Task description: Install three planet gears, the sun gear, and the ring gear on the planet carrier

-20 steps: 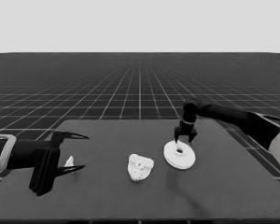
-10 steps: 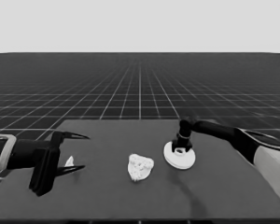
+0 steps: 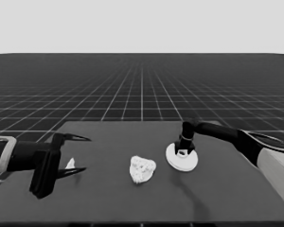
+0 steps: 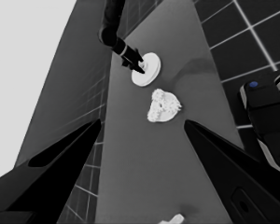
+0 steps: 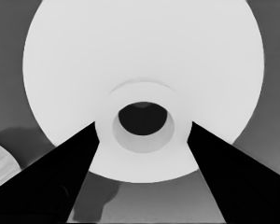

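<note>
**Ops:** What's changed?

**Me:** R arm has dropped. A sec ago the right gripper (image 3: 182, 150) hung above the larger round part (image 3: 181, 159); now it's down at the raised hub. Disc itself hasn't shifted on the table (image 3: 227, 198).

**Ops:** Clamped?

**Me:** Not as I read it. In the right wrist view the fingers (image 5: 60, 177) stand apart, one on each side of the hub and right up against it. They're spread about as wide as the idle left gripper's (image 3: 87, 154), so I'd call it pre-grasp.

**Ops:** And the rest?

**Me:** The gear cluster (image 3: 142, 169) sits just beside the disc, mid-table, apparently on the smaller round part. I can't count the gears. If they're all seated, the next job is to close on the hub, lift, and cap the cluster.

**Ops:** L side?

**Me:** Parked over the table's left end, fingers apart and holding nothing. The thin white piece (image 3: 70, 164) lies on the table there.

**Ops:** Surroundings?

**Me:** Dark flat tabletop, grid floor running to the horizon, pale blank band above.
</note>
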Controlling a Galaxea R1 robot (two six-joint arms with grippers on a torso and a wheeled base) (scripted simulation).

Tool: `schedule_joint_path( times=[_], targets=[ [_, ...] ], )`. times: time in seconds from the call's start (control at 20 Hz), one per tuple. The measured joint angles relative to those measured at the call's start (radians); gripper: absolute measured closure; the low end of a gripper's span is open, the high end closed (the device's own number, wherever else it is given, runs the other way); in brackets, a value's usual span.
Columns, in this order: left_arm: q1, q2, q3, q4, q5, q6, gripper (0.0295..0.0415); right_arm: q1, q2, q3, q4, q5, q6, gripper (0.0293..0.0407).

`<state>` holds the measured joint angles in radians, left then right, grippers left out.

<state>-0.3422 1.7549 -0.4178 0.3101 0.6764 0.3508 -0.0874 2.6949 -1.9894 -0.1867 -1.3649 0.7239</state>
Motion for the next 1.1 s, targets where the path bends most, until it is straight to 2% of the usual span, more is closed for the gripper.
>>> schedule_joint_path(
  times=[0.05, 0.1, 0.2, 0.35, 0.5, 0.55, 0.65, 0.8, 1.0, 1.1],
  targets=[
    [0.000, 0.000, 0.000, 0.000, 0.000, 0.000, 0.0326, 0.053, -0.038, 0.089, 0.036, -0.059, 0.041, 0.0351],
    [0.000, 0.000, 0.000, 0.000, 0.000, 0.000, 0.0326, 0.105, -0.054, 0.122, 0.064, -0.092, 0.055, 0.0351],
    [0.000, 0.000, 0.000, 0.000, 0.000, 0.000, 0.0326, 0.150, -0.060, 0.135, 0.093, -0.121, 0.061, 0.0352],
    [0.000, 0.000, 0.000, 0.000, 0.000, 0.000, 0.0326, 0.167, -0.060, 0.136, 0.106, -0.133, 0.060, 0.0352],
    [0.000, 0.000, 0.000, 0.000, 0.000, 0.000, 0.0326, 0.169, -0.059, 0.135, 0.109, -0.135, 0.060, 0.0352],
    [0.000, 0.000, 0.000, 0.000, 0.000, 0.000, 0.0326, 0.153, -0.019, 0.334, 0.071, -0.145, 0.373, 0.0351],
    [0.000, 0.000, 0.000, 0.000, 0.000, 0.000, 0.0326, 0.129, 0.230, 0.358, 0.043, -0.163, 0.582, 0.0351],
    [0.000, 0.000, 0.000, 0.000, 0.000, 0.000, 0.0326, 0.120, 0.361, 0.268, 0.034, -0.169, 0.610, 0.0351],
    [0.000, 0.000, 0.000, 0.000, 0.000, 0.000, 0.0326, 0.118, 0.388, 0.238, 0.032, -0.170, 0.612, 0.0351],
    [0.000, 0.000, 0.000, 0.000, 0.000, 0.000, 0.0326, 0.056, 0.399, 0.205, -0.028, -0.151, 0.592, 0.0351]
  ],
)
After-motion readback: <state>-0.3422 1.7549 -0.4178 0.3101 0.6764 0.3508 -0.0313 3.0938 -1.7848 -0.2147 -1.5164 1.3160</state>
